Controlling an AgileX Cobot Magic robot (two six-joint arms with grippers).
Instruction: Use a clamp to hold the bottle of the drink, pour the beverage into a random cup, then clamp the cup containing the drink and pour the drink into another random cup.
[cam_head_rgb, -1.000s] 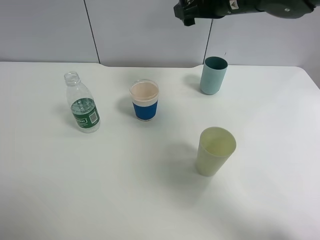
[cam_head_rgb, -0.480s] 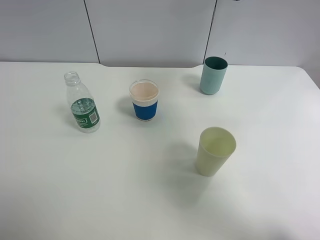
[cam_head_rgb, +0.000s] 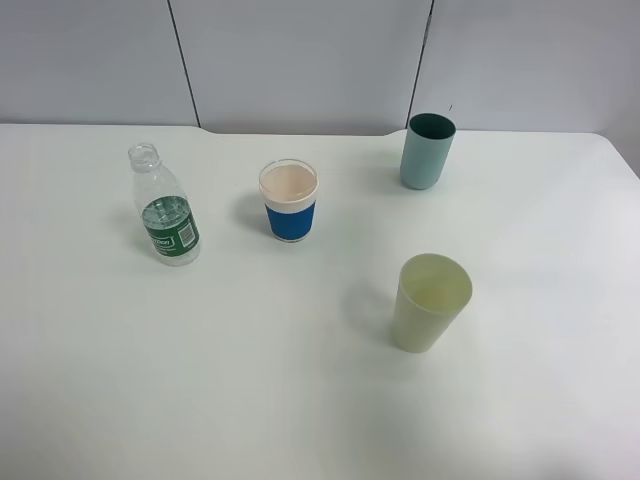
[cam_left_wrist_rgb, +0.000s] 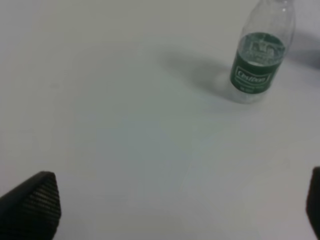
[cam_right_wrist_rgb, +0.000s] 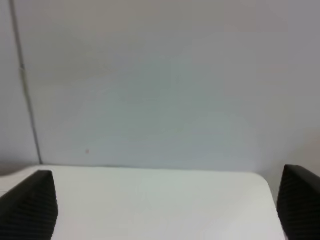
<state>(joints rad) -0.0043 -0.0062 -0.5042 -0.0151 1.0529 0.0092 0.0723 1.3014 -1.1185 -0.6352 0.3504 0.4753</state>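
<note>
Exterior high: no arm in frame; white table (cam_head_rgb: 300, 400) with bottle of the drink (cam_head_rgb: 165, 208) standing upright at far left, cap off, a little liquid low inside around the green label. Blue-banded cup (cam_head_rgb: 289, 201) upright right of bottle, well apart, pinkish inside, level unreadable. Teal cup (cam_head_rgb: 427, 151) upright at far right near the wall. Pale green cup (cam_head_rgb: 430, 302) nearer, right of centre, also a possible cup for the job. Left wrist: bottle of the drink (cam_left_wrist_rgb: 260, 55) upright on bare table, well ahead of left gripper (cam_left_wrist_rgb: 175, 202); dark ribbed fingertips (cam_left_wrist_rgb: 35, 205) at both frame edges, spread wide, nothing between them. Right wrist: right gripper (cam_right_wrist_rgb: 167, 205) facing grey wall and far table edge, fingertips (cam_right_wrist_rgb: 30, 205) at both frame edges, spread wide, holding nothing; no task object visible. Handling guess: bottle light, thin-walled plastic, likely to flex and slip if squeezed hard; best grabbed around the labelled middle, below the ribbed shoulder, neck left free for pouring. Open top, so keep upright until over a cup. Cups probably light, smooth, easily tipped; grip mid-wall from the side.
</note>
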